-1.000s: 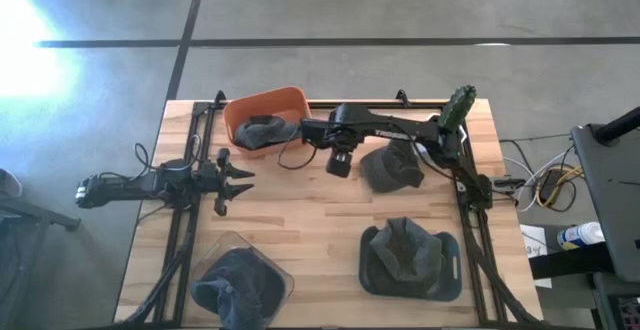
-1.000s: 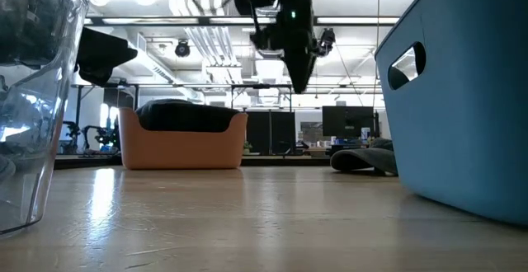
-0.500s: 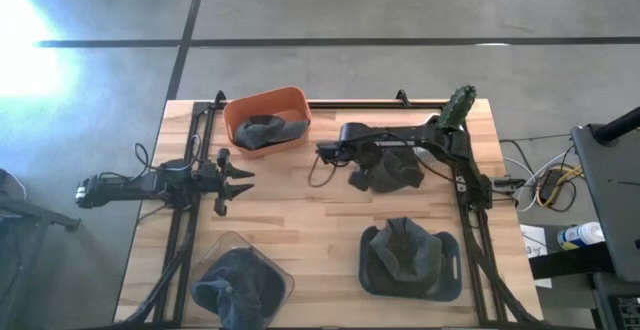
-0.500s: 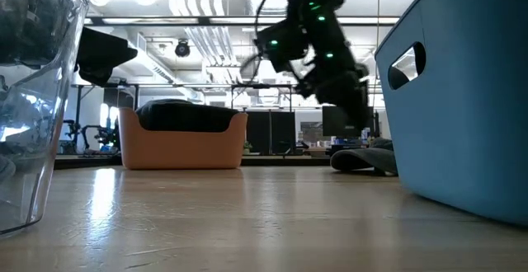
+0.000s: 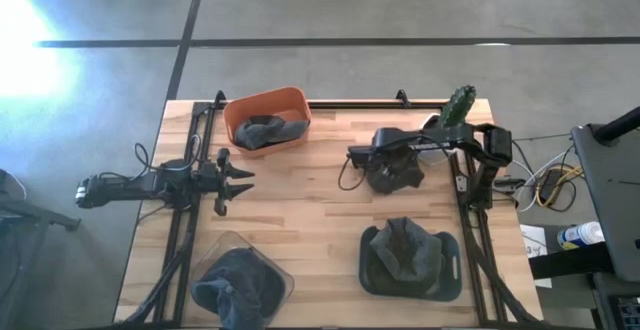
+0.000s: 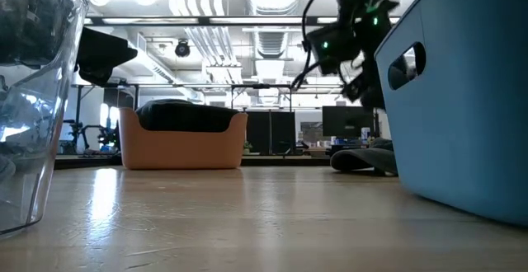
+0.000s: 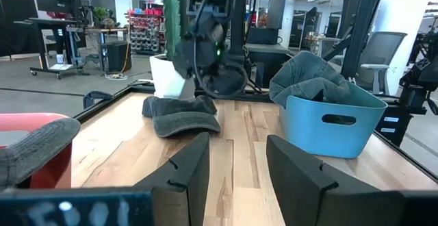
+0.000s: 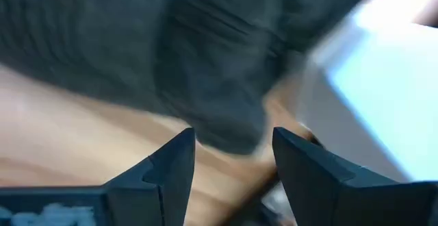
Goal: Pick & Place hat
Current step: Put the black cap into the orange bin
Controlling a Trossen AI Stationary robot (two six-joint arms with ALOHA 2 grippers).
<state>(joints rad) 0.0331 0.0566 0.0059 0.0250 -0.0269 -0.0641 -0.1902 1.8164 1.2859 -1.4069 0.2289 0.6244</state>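
A dark grey hat (image 5: 398, 171) lies flat on the wooden table, right of centre; it also shows in the low view (image 6: 365, 158) and the left wrist view (image 7: 181, 116). My right gripper (image 5: 379, 161) hangs open just above the hat's left part; in its wrist view the open fingers (image 8: 233, 163) frame the blurred hat (image 8: 205, 61). In the low view the right gripper (image 6: 368, 89) stands clear above the hat. My left gripper (image 5: 238, 178) waits open at the table's left side, its fingers (image 7: 236, 168) apart.
An orange bin (image 5: 266, 119) at the far side holds a grey hat. A blue bin (image 5: 411, 260) at the near right holds another, and a clear container (image 5: 241, 281) at the near left a third. A cactus pot (image 5: 459, 106) stands at the far right corner.
My right arm has swung from beside the orange bin toward the table's right edge and now stands over the loose hat on the table. The hat has stayed where it was.
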